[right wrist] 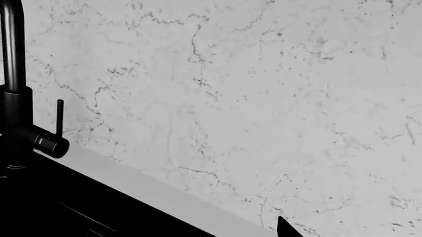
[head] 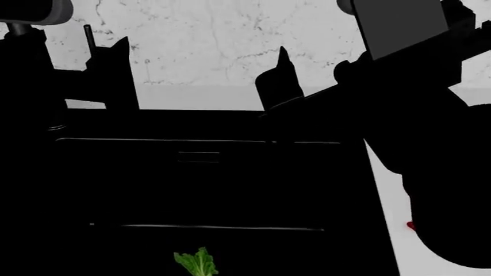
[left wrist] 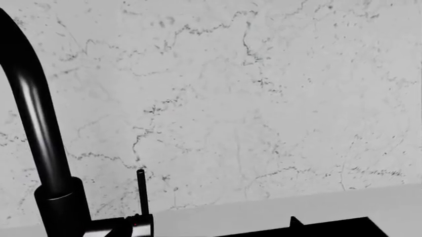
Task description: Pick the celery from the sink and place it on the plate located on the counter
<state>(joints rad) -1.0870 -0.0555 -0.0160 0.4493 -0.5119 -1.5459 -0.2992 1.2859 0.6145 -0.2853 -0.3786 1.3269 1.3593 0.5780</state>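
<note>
In the left wrist view, a black faucet (left wrist: 39,148) curves up along one edge before the marbled wall (left wrist: 264,98), with a thin lever (left wrist: 142,192) standing upright beside its base. A strip of the pale counter (left wrist: 396,197) runs beneath the wall, and a dark edge of the sink (left wrist: 343,228) shows at the border with one small black fingertip (left wrist: 295,221) poking into view; whether the left gripper's jaws are apart or together cannot be told from this. In the head view, the sink fills most of the picture as a black basin, its thin light edge lines barely marking its walls. The celery (head: 197,263) lies low in the basin near the bottom edge of the picture, only its ruffled green leafy top visible. The left gripper (head: 115,63) is a dark shape raised over the far left rim of the sink, and the right gripper (head: 280,77) is raised over the far rim toward the middle, both well apart from the celery; their fingers merge into black, so their spread cannot be told. A small red sliver (head: 411,226) shows on the counter at right, beside the right arm (head: 429,132). In the right wrist view, the faucet, wall, counter strip and sink edge show, plus one dark fingertip (right wrist: 285,228).
</note>
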